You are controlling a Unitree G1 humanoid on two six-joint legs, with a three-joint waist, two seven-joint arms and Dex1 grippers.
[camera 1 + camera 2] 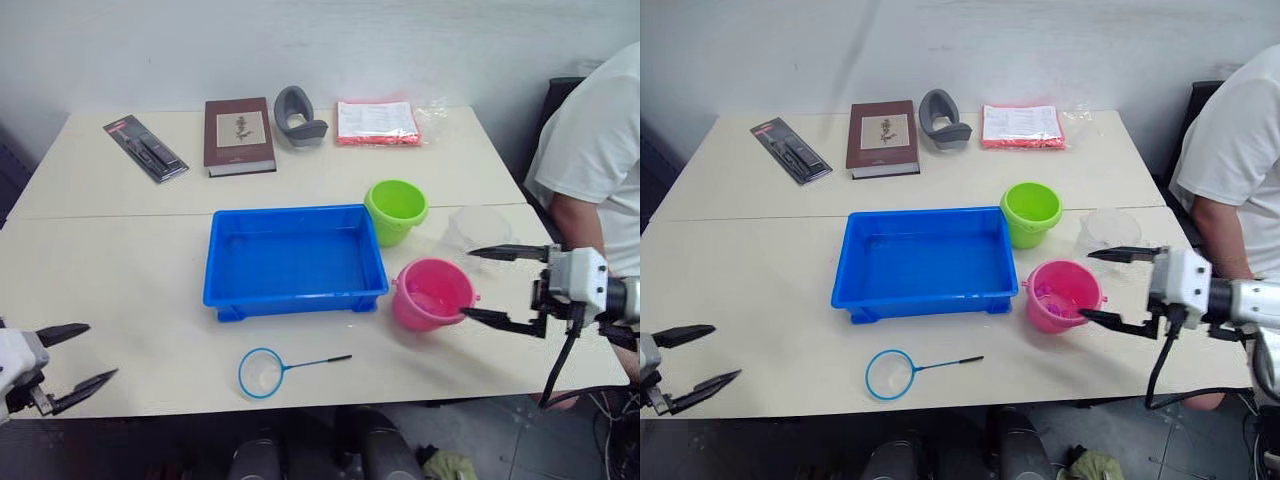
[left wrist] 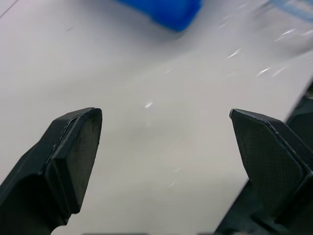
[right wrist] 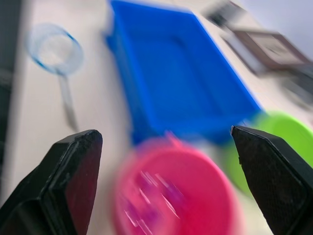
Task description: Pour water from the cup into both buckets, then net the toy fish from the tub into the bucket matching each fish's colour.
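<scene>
Currently the right gripper (image 1: 497, 285), fingers spread and empty, hovers beside the pink bucket (image 1: 432, 294); the cup (image 1: 478, 228) sits at its 12 o'clock, right of the green bucket (image 1: 396, 210). Best: take the cup upright. Left gripper (image 1: 76, 358) spread, idle.

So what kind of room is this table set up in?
Probably an office or lab room used for a tabletop test: plain cream tables against a bare white wall, with a book and a packet of papers at the back, and a seated person beside it.
</scene>
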